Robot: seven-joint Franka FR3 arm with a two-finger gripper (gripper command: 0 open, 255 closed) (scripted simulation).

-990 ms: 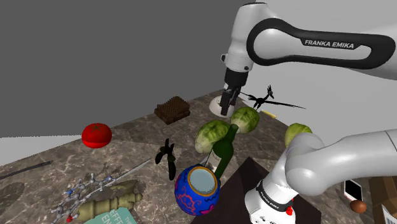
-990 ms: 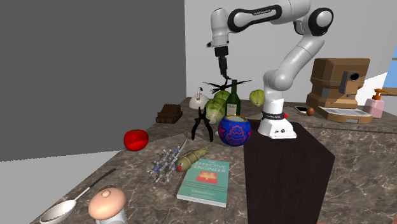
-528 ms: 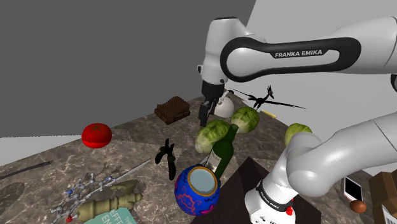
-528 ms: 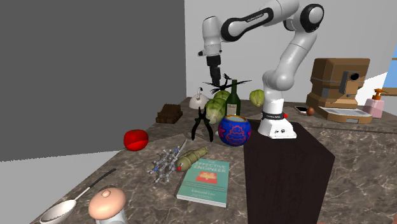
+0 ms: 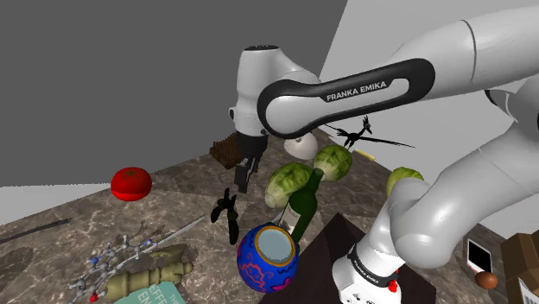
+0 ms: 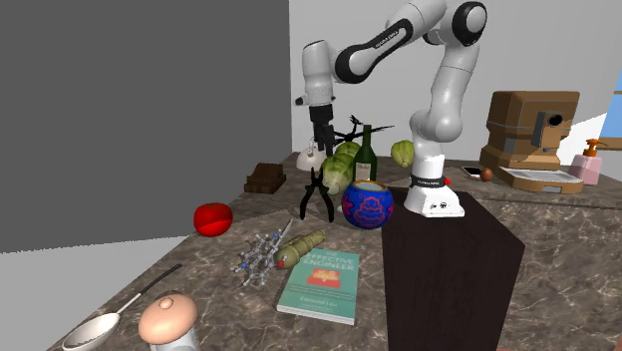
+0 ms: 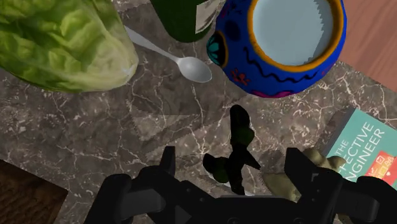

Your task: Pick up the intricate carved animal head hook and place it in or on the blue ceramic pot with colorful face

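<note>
Hook (image 5: 226, 212), the olive-brown carved piece, lies on the marble counter (image 5: 177, 192). In the shoulder view the gripper (image 5: 244, 175) has swung away from the far back of the counter over the last second, moving toward 9 o'clock and lower. It now hangs just above the black pliers; the hook sits farther off, to the lower left of the fingertips. The blue pot (image 5: 266, 256) stands at roughly 3 o'clock from the hook, close by. I judge the approach to be still under way, with the descent for the grasp not yet made.

From the second exterior view the same sweep reads as a shift toward 7 o'clock. The gripper (image 6: 322, 138) is now almost straight over the black pliers; the hook (image 6: 319, 194) lies at 6 o'clock from it, nearer the camera. The blue pot (image 6: 367, 204) is at 2 o'clock from the hook.

At the wrist, the gripper (image 7: 232, 154) has its fingers spread wide. The black pliers lie on the counter in the gap between them, touched by neither, their long axis running roughly across the line between the two fingers; the hook is partly behind the right finger. The blue pot (image 7: 280, 44), mouth open upward, stands just beyond the pliers' far end.
</note>
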